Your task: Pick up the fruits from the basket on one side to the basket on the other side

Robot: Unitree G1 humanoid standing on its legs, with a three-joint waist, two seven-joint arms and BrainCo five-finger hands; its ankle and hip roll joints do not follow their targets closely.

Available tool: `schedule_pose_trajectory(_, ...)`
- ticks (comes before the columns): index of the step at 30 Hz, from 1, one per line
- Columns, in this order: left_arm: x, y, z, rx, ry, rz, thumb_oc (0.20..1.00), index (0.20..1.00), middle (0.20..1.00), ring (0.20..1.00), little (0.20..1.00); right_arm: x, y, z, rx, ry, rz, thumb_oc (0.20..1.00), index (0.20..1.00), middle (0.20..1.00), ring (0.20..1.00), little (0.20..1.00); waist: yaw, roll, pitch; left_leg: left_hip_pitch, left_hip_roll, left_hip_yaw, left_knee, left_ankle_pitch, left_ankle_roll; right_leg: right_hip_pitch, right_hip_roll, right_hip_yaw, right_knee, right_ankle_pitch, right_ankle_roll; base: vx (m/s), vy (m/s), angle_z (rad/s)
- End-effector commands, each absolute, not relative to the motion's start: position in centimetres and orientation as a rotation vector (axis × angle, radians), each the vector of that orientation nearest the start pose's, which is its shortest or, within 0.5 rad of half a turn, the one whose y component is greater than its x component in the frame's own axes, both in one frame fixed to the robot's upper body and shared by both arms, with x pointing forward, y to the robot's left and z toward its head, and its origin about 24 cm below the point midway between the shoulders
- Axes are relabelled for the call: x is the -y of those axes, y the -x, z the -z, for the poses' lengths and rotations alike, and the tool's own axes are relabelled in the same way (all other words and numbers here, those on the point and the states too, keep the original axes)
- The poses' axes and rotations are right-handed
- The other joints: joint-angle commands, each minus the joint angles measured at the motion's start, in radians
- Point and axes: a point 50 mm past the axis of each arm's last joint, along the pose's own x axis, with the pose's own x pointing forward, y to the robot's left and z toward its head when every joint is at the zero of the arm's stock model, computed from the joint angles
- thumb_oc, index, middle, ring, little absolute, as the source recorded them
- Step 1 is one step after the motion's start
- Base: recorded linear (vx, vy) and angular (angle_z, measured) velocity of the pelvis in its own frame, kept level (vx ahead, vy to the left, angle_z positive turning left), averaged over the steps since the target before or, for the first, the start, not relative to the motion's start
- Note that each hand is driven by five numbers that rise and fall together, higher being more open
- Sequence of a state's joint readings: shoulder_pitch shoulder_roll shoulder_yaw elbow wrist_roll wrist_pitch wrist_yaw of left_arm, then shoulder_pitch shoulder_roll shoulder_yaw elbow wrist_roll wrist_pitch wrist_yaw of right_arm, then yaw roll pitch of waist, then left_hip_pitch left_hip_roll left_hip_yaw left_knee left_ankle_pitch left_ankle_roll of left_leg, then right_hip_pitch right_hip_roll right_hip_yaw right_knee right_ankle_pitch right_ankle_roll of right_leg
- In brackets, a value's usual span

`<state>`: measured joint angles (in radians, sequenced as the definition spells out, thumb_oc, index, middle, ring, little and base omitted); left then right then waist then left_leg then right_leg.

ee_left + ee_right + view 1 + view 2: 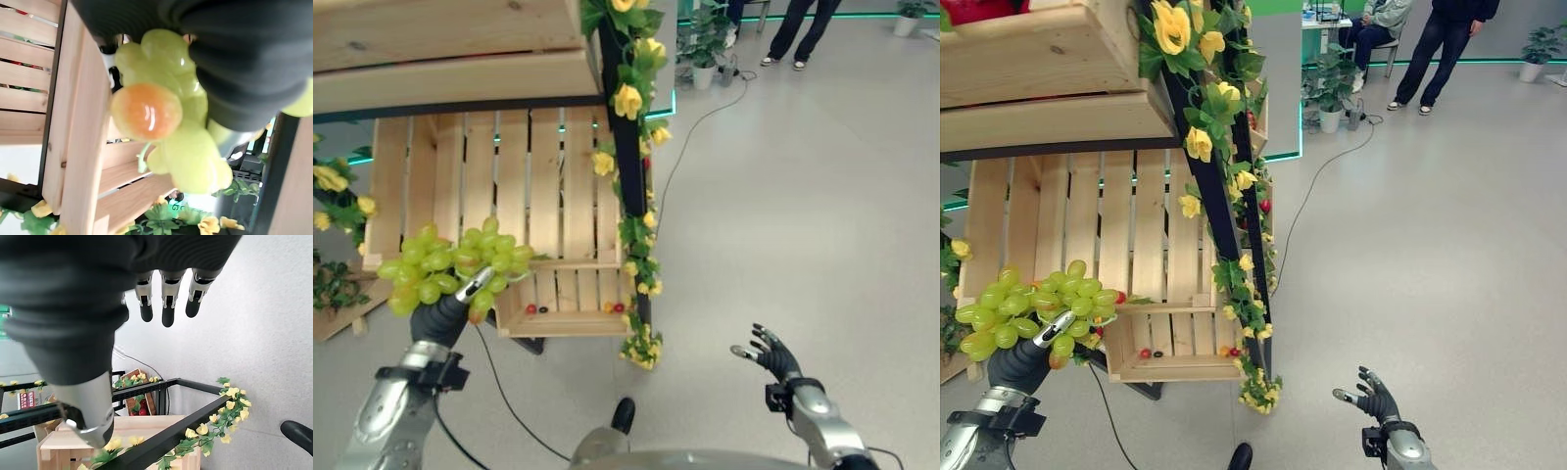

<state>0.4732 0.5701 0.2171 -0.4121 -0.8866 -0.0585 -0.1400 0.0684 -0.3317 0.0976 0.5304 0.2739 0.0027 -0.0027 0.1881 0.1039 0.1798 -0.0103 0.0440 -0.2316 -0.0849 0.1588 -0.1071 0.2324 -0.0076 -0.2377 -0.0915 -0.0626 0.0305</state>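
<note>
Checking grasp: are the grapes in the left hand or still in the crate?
In hand: left hand holds the grapes outside the crate.

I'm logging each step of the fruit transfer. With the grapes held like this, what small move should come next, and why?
Probably carry the bunch of green grapes sideways, away from the wooden crate. The left hand is closed under the bunch, which hangs in front of the crate, not in it. The right hand hangs open over the floor.

Left hand [438,315] fingers mostly hidden under grape bunch [450,266].
</note>
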Motion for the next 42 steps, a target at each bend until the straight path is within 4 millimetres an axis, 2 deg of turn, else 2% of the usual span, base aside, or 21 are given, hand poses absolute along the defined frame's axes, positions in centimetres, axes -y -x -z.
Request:
schedule_pose_trajectory(1,-26.2,-17.0,-12.6,0.235,0.231,0.108,0.200,0.200,0.200,0.200,0.200,22.6,-22.6,4.9,-0.446,0.117,0.026,1.000,1.000,1.000,1.000,1.000,0.011,-0.009,0.013,-0.038,0.010,-0.027,0.040,-0.017,-0.006,-0.083,-0.033,-0.002,0.004,0.029,0.025,-0.27,-0.010,0.27)
schedule_pose_trajectory(2,-26.0,-17.3,-13.0,0.256,0.232,0.121,0.200,0.200,0.200,0.200,0.200,22.9,-23.0,4.4,-0.421,0.126,0.044,1.000,1.000,1.000,1.000,1.000,0.010,-0.002,0.041,-0.098,0.022,0.002,0.050,0.018,-0.026,-0.103,-0.044,-0.031,0.004,0.037,0.028,-0.24,-0.001,0.29)
schedule_pose_trajectory(3,-26.0,-17.3,-13.0,0.257,0.232,0.122,0.200,0.200,0.200,0.200,0.200,23.0,-23.1,4.4,-0.420,0.126,0.045,1.000,1.000,1.000,1.000,1.000,0.009,-0.002,0.039,-0.103,0.021,-0.001,0.052,0.018,-0.026,-0.106,-0.044,-0.033,0.004,0.037,0.028,-0.36,0.051,0.59)
schedule_pose_trajectory(4,-25.8,-17.7,-13.4,0.285,0.235,0.132,0.200,0.200,0.200,0.200,0.200,23.3,-23.3,3.9,-0.397,0.131,0.060,1.000,1.000,1.000,1.000,1.000,-0.003,-0.014,0.050,-0.151,0.032,0.105,0.081,0.006,-0.015,-0.143,-0.077,-0.075,0.004,0.055,0.042,-0.18,0.038,0.59)
schedule_pose_trajectory(5,-25.8,-17.7,-13.4,0.285,0.235,0.133,0.200,0.200,0.200,0.200,0.200,23.3,-23.3,3.9,-0.397,0.131,0.060,1.000,1.000,1.000,1.000,1.000,-0.002,-0.015,0.048,-0.155,0.031,0.106,0.084,0.004,-0.015,-0.146,-0.078,-0.074,0.004,0.055,0.042,-0.20,0.015,0.61)
schedule_pose_trajectory(6,-25.9,-17.7,-13.5,0.303,0.243,0.126,0.200,0.200,0.200,0.200,0.200,23.0,-23.6,3.6,-0.382,0.131,0.050,1.000,1.000,1.000,1.000,1.000,0.009,-0.019,0.040,-0.139,0.019,0.076,0.091,-0.007,-0.007,-0.159,-0.074,-0.066,0.004,0.060,0.043,-0.01,-0.057,0.40)
schedule_pose_trajectory(7,-25.8,-17.7,-13.8,0.322,0.246,0.125,0.200,0.200,0.200,0.200,0.200,22.7,-23.6,3.7,-0.382,0.132,0.041,1.000,1.000,1.000,1.000,1.000,0.013,-0.023,0.034,-0.108,0.009,0.052,0.085,-0.039,0.001,-0.162,-0.067,-0.051,0.004,0.062,0.042,-0.05,-0.069,0.26)
schedule_pose_trajectory(10,-25.9,-18.1,-14.4,0.372,0.255,0.109,0.200,0.200,0.200,0.200,0.200,22.5,-23.3,4.4,-0.412,0.137,0.030,1.000,1.000,1.000,1.000,1.000,0.005,-0.016,0.011,-0.086,0.011,0.020,0.032,-0.033,0.008,-0.175,-0.047,-0.046,0.004,0.059,0.042,0.00,-0.044,-0.11)
schedule_pose_trajectory(11,-26.2,-18.1,-15.3,0.413,0.246,0.100,0.200,0.200,0.200,0.200,0.200,22.2,-23.2,4.6,-0.423,0.130,0.018,1.000,1.000,1.000,1.000,1.000,0.002,-0.015,0.003,-0.085,0.017,0.029,0.025,-0.024,0.008,-0.170,-0.039,-0.048,0.004,0.050,0.039,0.06,-0.024,0.50)
schedule_pose_trajectory(16,-26.8,-18.6,-15.3,0.436,0.271,0.047,0.200,0.200,0.200,0.200,0.200,21.8,-22.8,5.2,-0.451,0.125,0.004,1.000,1.000,1.000,1.000,1.000,-0.002,-0.010,0.001,-0.077,0.028,0.037,0.022,-0.004,0.001,-0.142,-0.029,-0.049,0.004,0.035,0.028,0.03,-0.005,0.11)
schedule_pose_trajectory(27,-27.1,-20.5,-16.3,0.444,0.224,0.033,0.200,0.200,0.200,0.200,0.200,21.6,-22.3,5.8,-0.487,0.131,-0.001,1.000,1.000,1.000,1.000,1.000,-0.036,-0.010,-0.009,-0.048,0.047,0.065,0.015,-0.013,-0.006,-0.117,-0.021,-0.032,0.004,0.024,0.026,0.05,0.001,-0.07)
schedule_pose_trajectory(33,-27.3,-21.4,-18.2,0.476,0.158,0.074,0.200,0.200,0.200,0.200,0.200,21.5,-21.9,6.4,-0.519,0.128,-0.001,1.000,1.000,1.000,1.000,1.000,-0.058,-0.017,-0.018,-0.037,0.051,0.079,0.007,-0.023,-0.006,-0.118,-0.023,-0.027,0.004,0.023,0.033,0.02,0.002,-0.01)
schedule_pose_trajectory(40,-26.4,-22.6,-21.1,0.525,0.108,0.185,0.200,0.200,0.200,0.200,0.200,21.1,-21.3,7.4,-0.568,0.137,-0.020,1.000,1.000,1.000,1.000,1.000,-0.081,-0.021,-0.028,-0.021,0.056,0.092,-0.002,-0.033,-0.007,-0.117,-0.025,-0.020,0.004,0.023,0.039,0.00,0.000,0.00)
schedule_pose_trajectory(42,-26.4,-23.0,-21.3,0.517,0.105,0.193,0.200,0.200,0.200,0.200,0.200,21.0,-21.1,7.6,-0.577,0.137,-0.026,1.000,1.000,1.000,1.000,1.000,-0.088,-0.022,-0.031,-0.016,0.058,0.095,-0.002,-0.036,-0.007,-0.114,-0.026,-0.018,0.004,0.023,0.041,0.03,0.000,-0.04)
